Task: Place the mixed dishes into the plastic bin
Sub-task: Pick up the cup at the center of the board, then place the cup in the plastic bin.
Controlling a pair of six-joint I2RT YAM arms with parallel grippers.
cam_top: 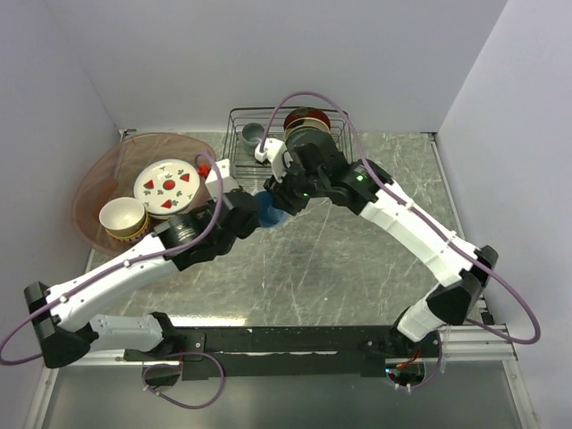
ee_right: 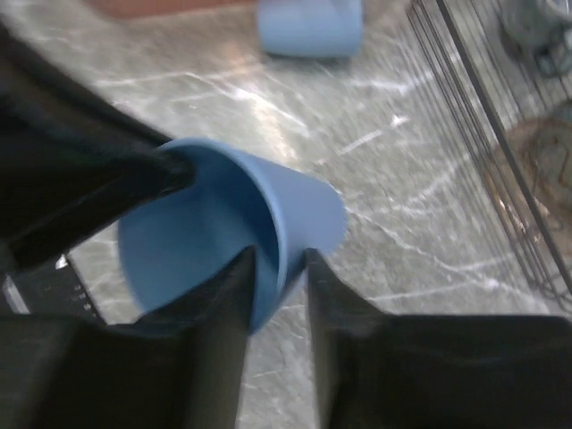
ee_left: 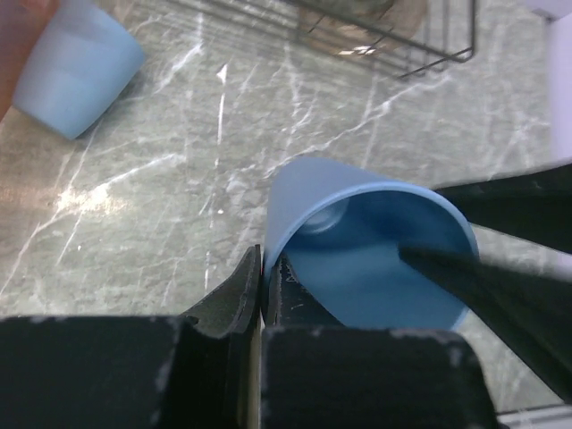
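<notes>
your left gripper [ee_left: 262, 268] is pinched shut on the rim of a light-blue cup [ee_left: 308, 192], which is tipped on its side over the table [ee_left: 134, 206] between the two arms. the right gripper [ee_right: 275, 268] straddles the far side of the rim with its jaws loosened, so this reads as a handover toward the plastic bin [cam_top: 82, 201] on your left. a second blue cup [ee_left: 76, 71] lies by the bin's edge, likely in your path. the wire rack [cam_top: 241, 125] stands just behind.
</notes>
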